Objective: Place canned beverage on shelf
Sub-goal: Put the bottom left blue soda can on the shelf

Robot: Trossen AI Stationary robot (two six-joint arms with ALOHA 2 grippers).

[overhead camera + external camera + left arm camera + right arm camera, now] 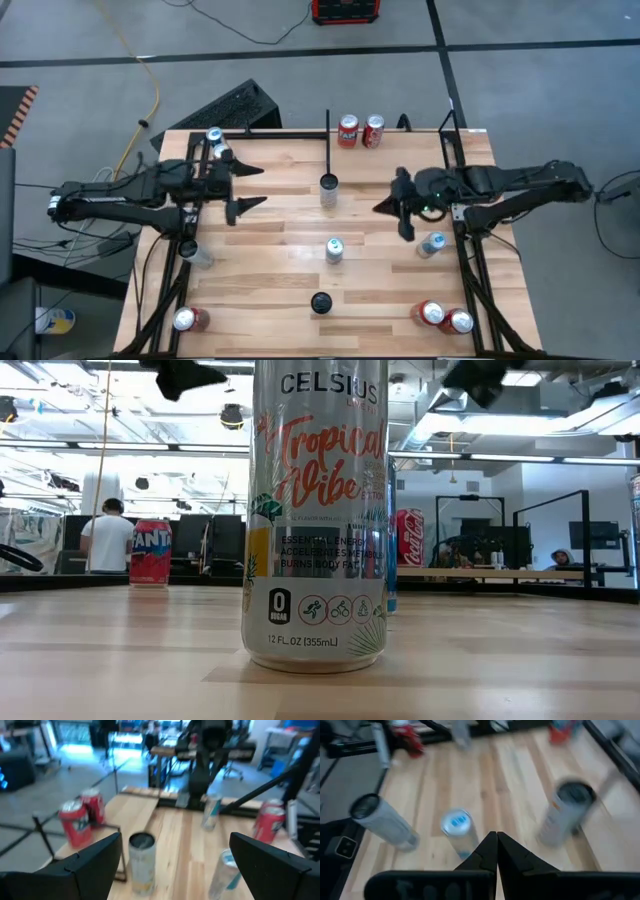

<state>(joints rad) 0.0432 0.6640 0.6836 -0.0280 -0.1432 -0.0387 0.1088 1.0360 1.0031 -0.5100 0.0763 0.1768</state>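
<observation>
We hover over the butcher-block table [290, 240] with both arms raised and nothing in hand. Our left gripper [250, 188] hangs on the table's left side, its fingers spread wide and empty, aimed across the wood. Our right gripper [385, 205] faces it from the other side, its fingers pinched together to a point, also holding nothing. Between them stands the pale Celsius can [329, 190], upright, its long axis vertical, right at the near end of the thin black divider bar [328, 140]. In the left wrist view that can [141, 862] sits just ahead, between our spread left fingers [87, 865]; in the right wrist view it [566, 812] lies off to one side of our closed fingers [496, 851]. We judge the left arm better placed: already open and lined up, though the right sits about as near. The shelf bay [275, 150] lies just beyond the can, toward the back edge, where two red cans [360, 131] stand.
</observation>
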